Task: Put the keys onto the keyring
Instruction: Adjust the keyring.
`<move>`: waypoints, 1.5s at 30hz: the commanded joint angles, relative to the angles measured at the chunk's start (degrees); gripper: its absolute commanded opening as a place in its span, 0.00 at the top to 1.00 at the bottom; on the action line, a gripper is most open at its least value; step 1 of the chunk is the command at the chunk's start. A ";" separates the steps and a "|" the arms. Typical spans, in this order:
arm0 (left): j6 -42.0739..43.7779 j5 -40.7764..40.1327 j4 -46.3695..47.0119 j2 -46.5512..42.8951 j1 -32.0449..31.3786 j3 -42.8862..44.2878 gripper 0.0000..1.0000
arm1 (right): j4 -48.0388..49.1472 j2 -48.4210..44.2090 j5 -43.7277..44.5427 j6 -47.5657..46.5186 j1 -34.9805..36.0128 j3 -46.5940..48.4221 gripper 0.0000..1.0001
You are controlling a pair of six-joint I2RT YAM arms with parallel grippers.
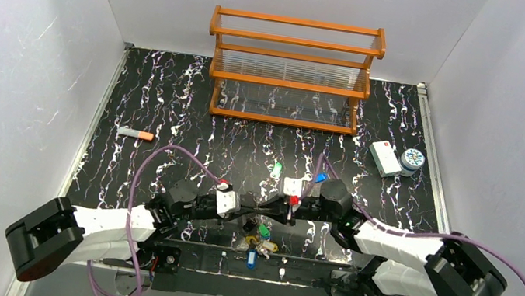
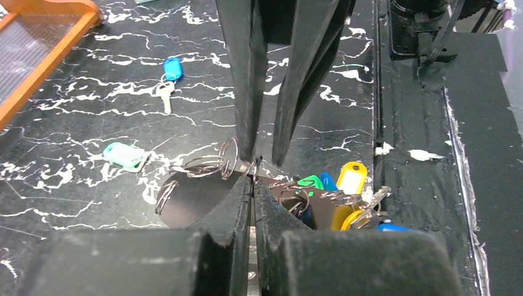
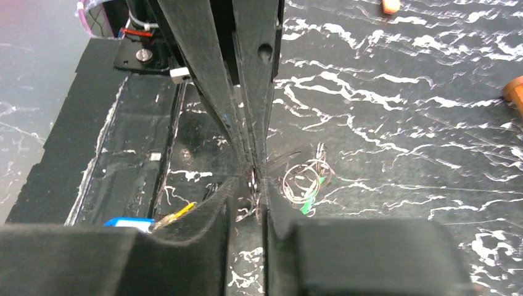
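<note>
My left gripper (image 1: 256,208) (image 2: 253,185) and right gripper (image 1: 273,208) (image 3: 252,187) meet tip to tip above the near middle of the table. The right one is opening; the left one is shut on the thin silver wire of the keyring (image 2: 256,163), most of which is hidden. Small split rings (image 2: 210,164) hang on it to one side. A bunch of keys (image 2: 336,197) with green, blue and yellow heads hangs below; it also shows in the top view (image 1: 260,236). A loose blue key (image 2: 168,75) (image 1: 321,179) and a loose green key (image 2: 126,155) (image 1: 276,170) lie farther back.
An orange wooden rack (image 1: 291,70) stands at the back. A white box (image 1: 384,157) and a round patterned tin (image 1: 412,159) sit at the right. An orange-tipped grey stick (image 1: 136,133) lies at the left. A blue tag (image 1: 251,259) lies by the near edge.
</note>
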 commanded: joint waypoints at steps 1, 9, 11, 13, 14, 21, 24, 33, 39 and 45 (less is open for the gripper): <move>3.88 -1.79 -1.73 -3.21 -0.15 -0.10 1.00 | -3.08 -6.48 1.70 -3.30 0.29 1.25 0.65; 15.53 1.33 -5.74 -6.97 -0.29 -0.50 1.00 | -8.79 -15.37 7.80 -6.12 0.24 0.82 0.31; 19.29 2.07 -6.08 -8.24 -0.23 -1.02 1.00 | -9.43 -16.19 8.45 -6.29 0.24 0.81 0.30; 22.78 2.36 -6.31 -9.40 -0.23 -1.54 1.00 | -9.74 -16.56 8.66 -6.25 0.27 0.81 0.30; 24.23 2.58 -6.35 -10.06 -0.36 -1.76 1.00 | -9.75 -16.52 8.71 -6.21 0.28 0.81 0.29; 28.20 2.75 -6.74 -12.13 -0.34 -2.09 1.00 | -9.10 -15.76 8.38 -5.77 0.26 1.32 0.29; 25.20 1.58 -6.70 -12.14 -0.31 -1.62 1.00 | -9.21 -15.13 8.17 -5.81 0.27 1.53 0.29; -0.11 -7.32 -6.45 -8.78 -0.31 0.88 1.00 | -6.88 -12.32 6.77 -2.27 0.23 0.41 0.43; -7.89 -13.36 -6.18 -7.43 -0.37 1.01 1.00 | -5.65 -8.26 2.39 1.17 0.22 0.24 0.82; -8.08 -13.58 -5.84 -7.09 -0.31 1.27 1.00 | -4.77 -1.56 -0.59 3.74 0.22 2.73 0.87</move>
